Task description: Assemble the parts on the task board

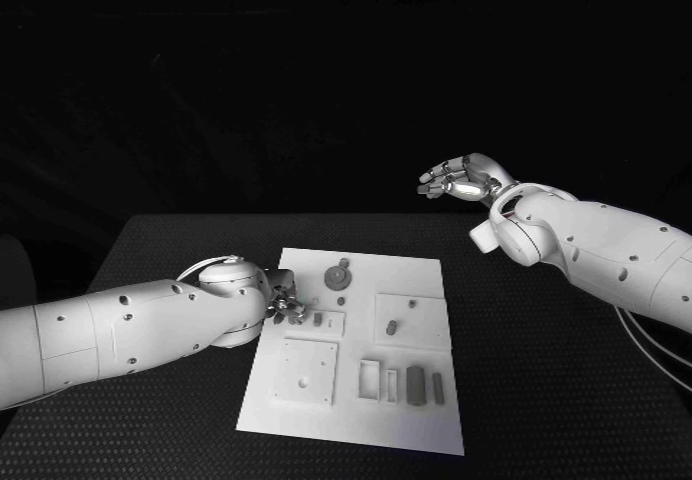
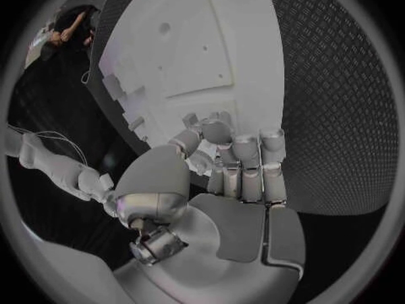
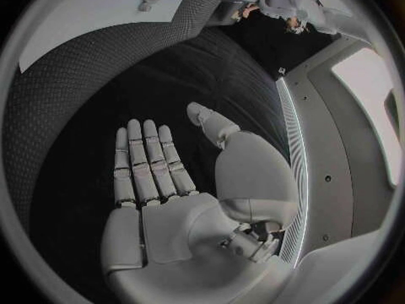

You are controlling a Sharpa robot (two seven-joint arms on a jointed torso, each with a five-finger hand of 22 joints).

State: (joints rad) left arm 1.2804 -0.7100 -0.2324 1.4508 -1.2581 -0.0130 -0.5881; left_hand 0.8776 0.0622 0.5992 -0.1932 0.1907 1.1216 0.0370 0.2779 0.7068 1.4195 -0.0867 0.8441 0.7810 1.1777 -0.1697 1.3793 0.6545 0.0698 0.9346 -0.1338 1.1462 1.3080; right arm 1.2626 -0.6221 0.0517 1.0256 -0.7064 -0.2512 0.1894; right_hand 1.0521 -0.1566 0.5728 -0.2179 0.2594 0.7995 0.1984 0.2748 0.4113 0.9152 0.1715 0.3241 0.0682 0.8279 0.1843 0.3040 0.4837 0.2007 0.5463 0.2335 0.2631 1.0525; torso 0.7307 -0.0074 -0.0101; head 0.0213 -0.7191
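Left hand (image 1: 284, 303): lower left of centre in the head view, at the board's left edge; fingers curled in over a small square recess, tips on or just above a small part there; the left wrist view shows the fingers (image 2: 245, 157) bent down against the plate, but whether they pinch a piece or merely touch it cannot be told; silver jointed metal on a white smooth-shelled arm.

Board (image 1: 411, 290): centre of the head view; white, flat, matte rectangular plate, long axis running away from the robot, on a black textured table (image 1: 173, 250); raised square tiles and shallow pockets over its face.

Parts, left to right in the head view: a round toothed disc (image 1: 339, 276) at upper middle, grey, gear-like, lying flat; a short peg (image 1: 392, 327) in a square tile at centre; a row of slim bars (image 1: 417, 385) at lower right, long axes parallel to the board's long side, dark grey, beside two empty open trays.

Judgement: every part lies to the right of the left hand, which is much the nearer.

Right hand (image 1: 464, 180): upper right of the head view, raised well apart from the board; released, fingers spread and lightly bent, palm bare in the right wrist view (image 3: 160, 203).
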